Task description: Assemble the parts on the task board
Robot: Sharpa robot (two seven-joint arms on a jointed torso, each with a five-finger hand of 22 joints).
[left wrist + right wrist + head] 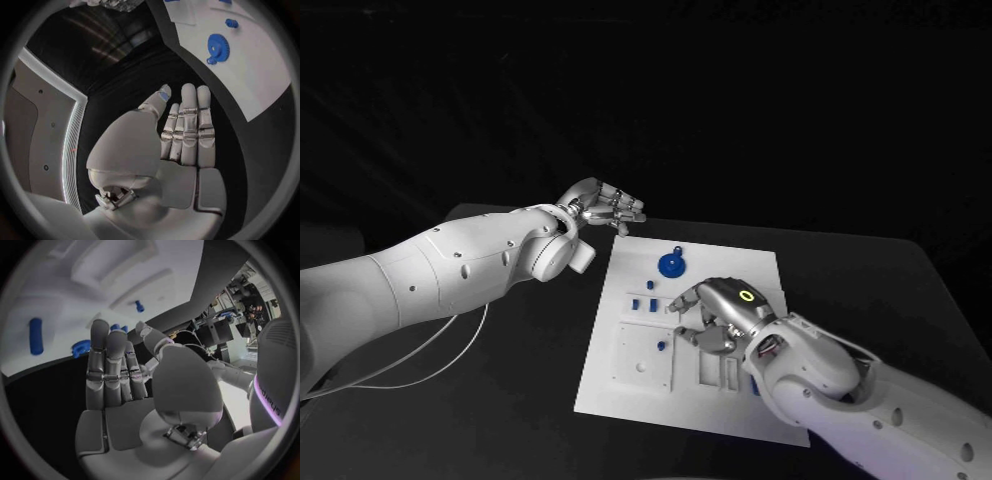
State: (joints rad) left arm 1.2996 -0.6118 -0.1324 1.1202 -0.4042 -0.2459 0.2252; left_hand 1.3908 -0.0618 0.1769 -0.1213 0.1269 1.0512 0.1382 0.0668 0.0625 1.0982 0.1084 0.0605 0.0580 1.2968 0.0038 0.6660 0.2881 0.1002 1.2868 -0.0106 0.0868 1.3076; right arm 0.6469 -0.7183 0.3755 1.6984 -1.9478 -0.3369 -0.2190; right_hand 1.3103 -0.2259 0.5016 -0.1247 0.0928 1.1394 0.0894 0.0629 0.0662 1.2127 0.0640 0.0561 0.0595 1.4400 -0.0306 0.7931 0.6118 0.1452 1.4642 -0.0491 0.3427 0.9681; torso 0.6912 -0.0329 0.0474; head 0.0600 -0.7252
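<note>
Both robot hands are standing empty over the table. Left robot hand (603, 207) is hovering just off the far-left corner of the white task board (747, 400), fingers lying straight and close together in the left wrist view, holding nothing. Right robot hand (718, 315) is hanging over the middle of the board, a yellow-green ring glowing on its back; the right wrist view is showing its fingers extended with the thumb set apart, nothing between them. On the board, a blue gear (672, 264) is lying toward the far end, between the two hands, and smaller blue parts (645, 299) are lying just nearer, beside the right hand's fingers. Recessed slots and a raised white block (646, 355) are sitting in the near half of the board. To my eye the work is at a picking stage, with no part held and the parts seemingly loose on the plate, though I cannot tell whether any is already seated. Doing this well probably means lowering the right hand straight onto one of the small parts near its fingertips, pinching it by its sides rather than pushing down on it, since such small pieces would likely skid on the smooth plate. The left hand, I judge, would serve best coming in to press the board's edge so it is not shifting while a part is being seated.
</note>
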